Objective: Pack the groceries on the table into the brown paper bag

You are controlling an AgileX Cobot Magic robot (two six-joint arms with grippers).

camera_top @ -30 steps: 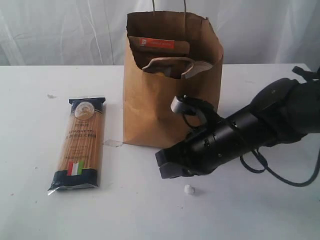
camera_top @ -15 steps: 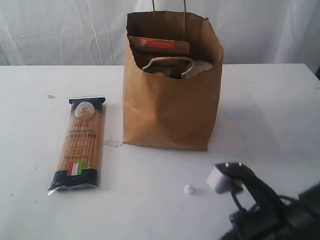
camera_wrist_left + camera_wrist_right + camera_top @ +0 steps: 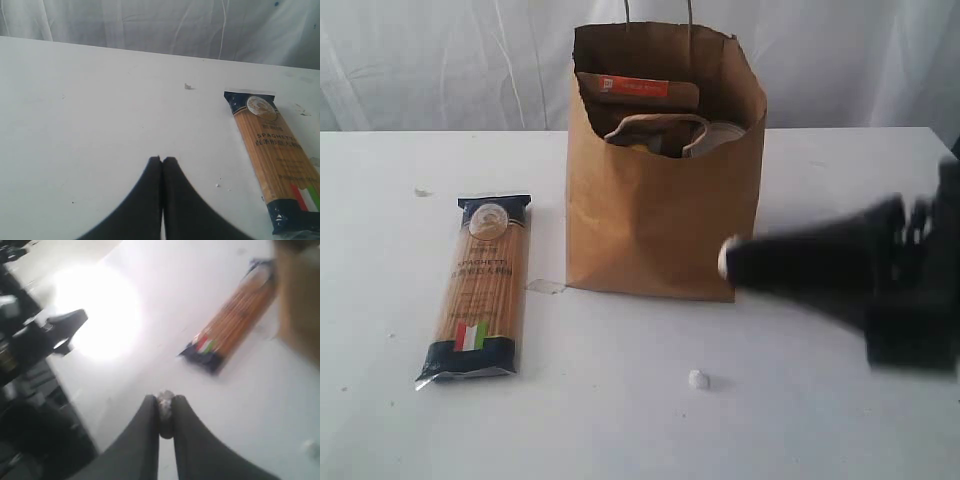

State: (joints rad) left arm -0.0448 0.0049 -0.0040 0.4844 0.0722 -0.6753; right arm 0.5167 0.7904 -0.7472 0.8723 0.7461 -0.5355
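The spaghetti packet [image 3: 475, 290] [image 3: 275, 160] [image 3: 232, 317] lies flat on the table [image 3: 820, 420], left of the brown paper bag [image 3: 660, 220] [image 3: 300, 300]. The bag stands upright and open; the brown pouch with the orange label [image 3: 635, 90] and other items show in its mouth. My right gripper [image 3: 728, 262] [image 3: 165, 402] hangs blurred at the bag's lower right front corner, pointing left, shut on a small grey-white lump [image 3: 165, 401]. My left gripper [image 3: 162, 160] is shut and empty over bare table, left of the packet; the exterior view does not show it.
A small white lump [image 3: 697, 379] lies on the table in front of the bag. A tiny scrap [image 3: 421, 190] [image 3: 187, 86] sits beyond the packet's far end. Dark equipment [image 3: 45, 335] stands past the table's edge. White curtain hangs behind.
My right arm has swung fast: from low in front of the bag, down to the bottom right corner, then up beside the bag's right front. Packet and bag have not moved.
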